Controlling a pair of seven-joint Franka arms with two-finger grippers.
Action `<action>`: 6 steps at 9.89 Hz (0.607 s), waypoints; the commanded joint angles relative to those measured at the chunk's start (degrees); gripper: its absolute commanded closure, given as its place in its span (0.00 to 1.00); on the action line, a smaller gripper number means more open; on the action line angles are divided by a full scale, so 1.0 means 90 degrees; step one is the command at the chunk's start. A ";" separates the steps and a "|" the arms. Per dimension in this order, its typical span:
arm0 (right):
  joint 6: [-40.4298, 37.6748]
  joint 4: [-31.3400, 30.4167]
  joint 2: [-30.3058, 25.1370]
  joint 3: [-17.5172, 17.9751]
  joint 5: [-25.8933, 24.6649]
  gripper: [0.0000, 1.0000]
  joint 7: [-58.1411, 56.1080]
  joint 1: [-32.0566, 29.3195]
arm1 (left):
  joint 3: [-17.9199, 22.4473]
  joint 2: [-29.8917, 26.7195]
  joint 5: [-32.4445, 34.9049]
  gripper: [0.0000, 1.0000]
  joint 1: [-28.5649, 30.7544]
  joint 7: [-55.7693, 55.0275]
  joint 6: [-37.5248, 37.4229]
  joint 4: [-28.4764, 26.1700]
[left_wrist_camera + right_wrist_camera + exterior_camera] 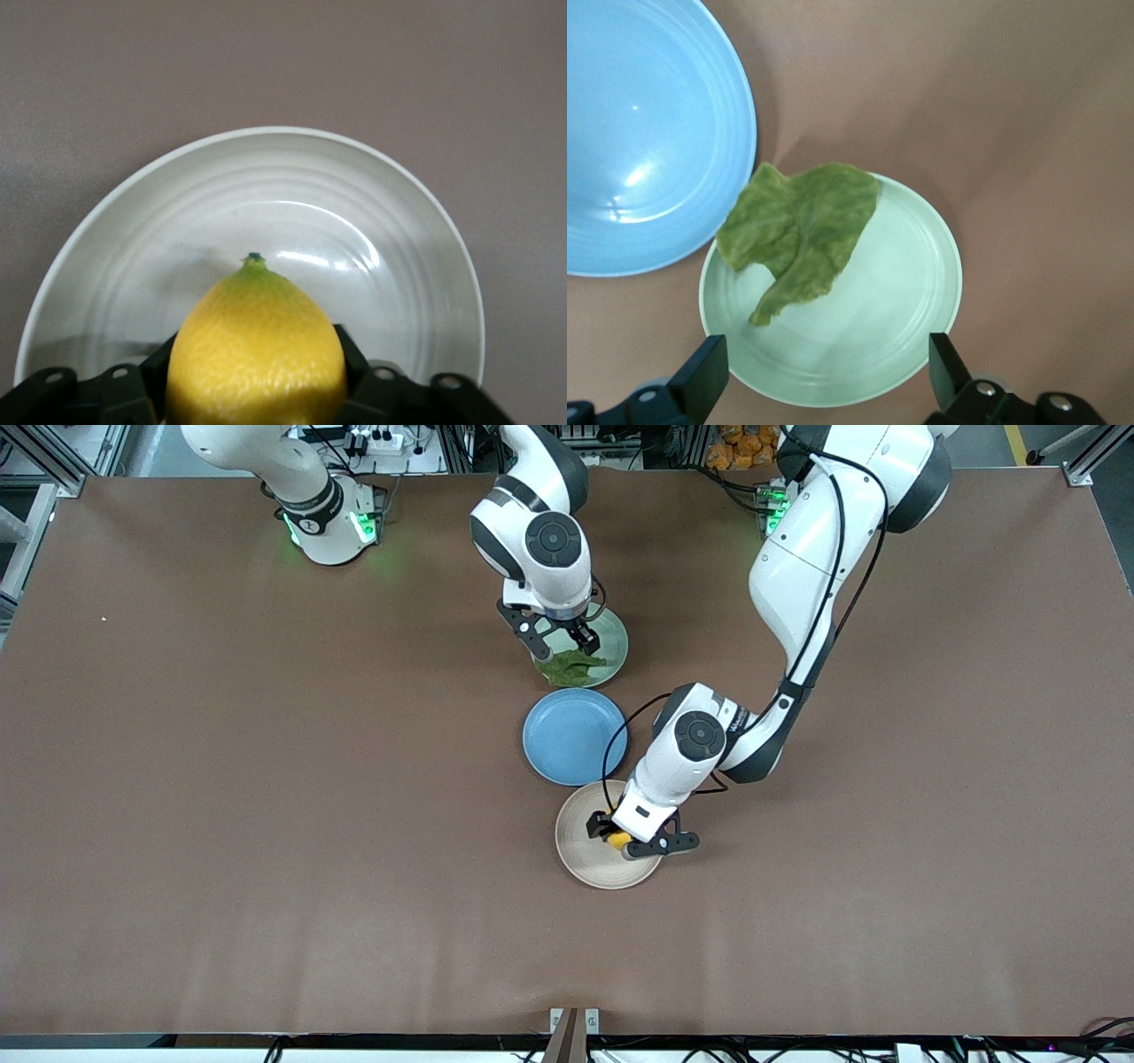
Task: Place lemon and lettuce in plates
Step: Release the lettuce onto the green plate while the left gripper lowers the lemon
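Nearly done: lemon [256,350] over cream plate [576,850], lettuce [797,237] lying on mint plate [908,319].
Left gripper [631,840] jaws open around the lemon, low for release; right gripper [558,638] jaws spread, empty, above the leaf, which overhangs the rim toward the blue plate [558,748] on the desk [266,824].

Yellow lemon [256,350] being released over cream plate [585,862]; crinkled lettuce [797,235] lies on mint plate [904,301] (overhanging its rim).

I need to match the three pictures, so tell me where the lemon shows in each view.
Front view: the lemon sits between the left gripper's jaws over the cream plate.
Left wrist view: the lemon fills the lower middle, the cream plate under it.
Right wrist view: not in it.
Shared landmark: the cream plate, in the front and left wrist views.
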 commanded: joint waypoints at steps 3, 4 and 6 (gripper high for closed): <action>-0.0105 -0.0014 -0.0088 -0.0018 -0.0010 0.00 -0.1688 -0.1086 | 0.0054 -0.0120 -0.0036 0.00 -0.0005 -0.0060 -0.0034 0.0101; -0.0105 0.0006 -0.0108 -0.0018 -0.0010 0.00 -0.2108 -0.1330 | 0.0083 -0.0227 -0.0036 0.00 0.0005 -0.0051 -0.0151 0.0091; -0.0115 -0.0033 -0.0098 -0.0018 -0.0010 0.00 -0.2957 -0.1886 | 0.0122 -0.0568 -0.0045 0.00 0.0093 -0.0021 -0.1094 0.0110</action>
